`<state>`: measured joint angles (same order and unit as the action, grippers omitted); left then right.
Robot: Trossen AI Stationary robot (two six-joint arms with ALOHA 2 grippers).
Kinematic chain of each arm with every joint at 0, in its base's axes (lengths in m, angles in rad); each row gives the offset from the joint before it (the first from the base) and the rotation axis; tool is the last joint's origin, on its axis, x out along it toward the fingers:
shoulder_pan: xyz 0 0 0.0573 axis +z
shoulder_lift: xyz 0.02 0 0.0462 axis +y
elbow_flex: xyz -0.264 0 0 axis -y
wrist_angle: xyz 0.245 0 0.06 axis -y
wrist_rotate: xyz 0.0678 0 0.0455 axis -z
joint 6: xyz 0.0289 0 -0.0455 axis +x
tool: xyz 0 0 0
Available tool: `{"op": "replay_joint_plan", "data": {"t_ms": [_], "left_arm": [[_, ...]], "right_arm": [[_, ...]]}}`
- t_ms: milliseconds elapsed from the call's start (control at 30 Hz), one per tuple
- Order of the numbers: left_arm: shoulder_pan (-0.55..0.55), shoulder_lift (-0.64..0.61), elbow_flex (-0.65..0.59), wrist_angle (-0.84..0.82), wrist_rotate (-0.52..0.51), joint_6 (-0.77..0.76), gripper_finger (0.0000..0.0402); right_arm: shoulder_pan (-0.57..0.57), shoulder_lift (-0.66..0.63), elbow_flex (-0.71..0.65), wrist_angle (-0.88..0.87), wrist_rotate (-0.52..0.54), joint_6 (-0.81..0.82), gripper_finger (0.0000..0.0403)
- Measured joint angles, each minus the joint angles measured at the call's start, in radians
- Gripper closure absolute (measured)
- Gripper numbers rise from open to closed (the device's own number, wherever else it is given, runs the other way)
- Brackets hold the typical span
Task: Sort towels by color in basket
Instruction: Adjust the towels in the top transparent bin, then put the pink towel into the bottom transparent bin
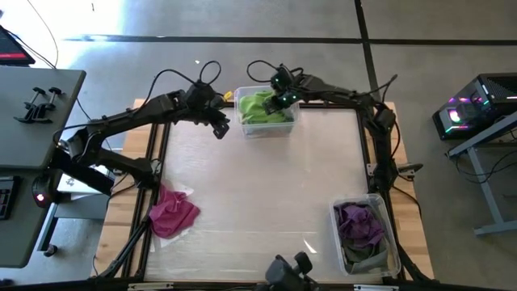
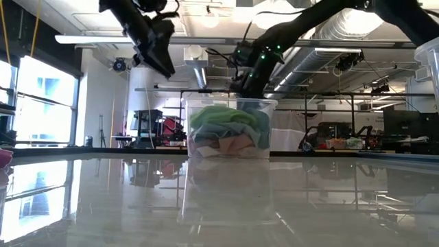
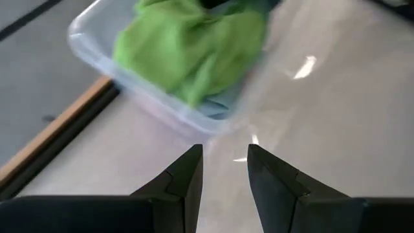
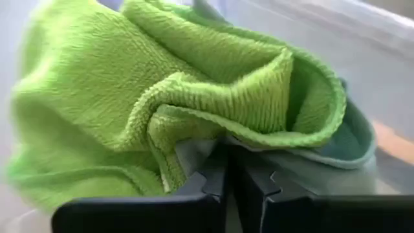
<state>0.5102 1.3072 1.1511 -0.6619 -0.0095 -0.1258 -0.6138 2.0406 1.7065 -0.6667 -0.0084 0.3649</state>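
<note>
This is a robotics lab in an open industrial hall. Exposed ventilation ducts (image 2: 357,27) and strip lights run under a bare ceiling, with tall windows (image 2: 41,103) at one side. The floor is grey concrete (image 1: 242,20). A wood-edged bench (image 1: 258,186) carries the arm rig; a computer tower with coloured lights (image 1: 472,109) stands nearby, and equipment racks (image 2: 147,127) fill the background.

overhead, level low and two close wrist views share the bin (image 1: 266,121).

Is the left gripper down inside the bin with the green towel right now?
No. In the high view the left gripper hangs over bare table beside the bin, while the right gripper is over the green towel.
</note>
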Motion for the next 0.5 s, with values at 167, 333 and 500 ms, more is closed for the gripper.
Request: {"op": "replay_joint_plan", "data": {"t_ms": [167, 333, 500], "left_arm": [[-0.007, -0.064, 0.000, -0.001, 0.107, 0.022, 0.0294], [-0.056, -0.142, 0.000, -0.052, 0.099, 0.017, 0.0305], [-0.134, -0.192, 0.001, -0.215, 0.066, -0.072, 0.0325]], "right_arm": [[0.000, -0.034, 0.037, -0.010, 0.012, -0.007, 0.0378], [-0.011, -0.091, 0.090, -0.039, -0.038, -0.054, 0.0328], [0.019, -0.183, 0.097, -0.026, -0.077, -0.111, 0.0272]]}}
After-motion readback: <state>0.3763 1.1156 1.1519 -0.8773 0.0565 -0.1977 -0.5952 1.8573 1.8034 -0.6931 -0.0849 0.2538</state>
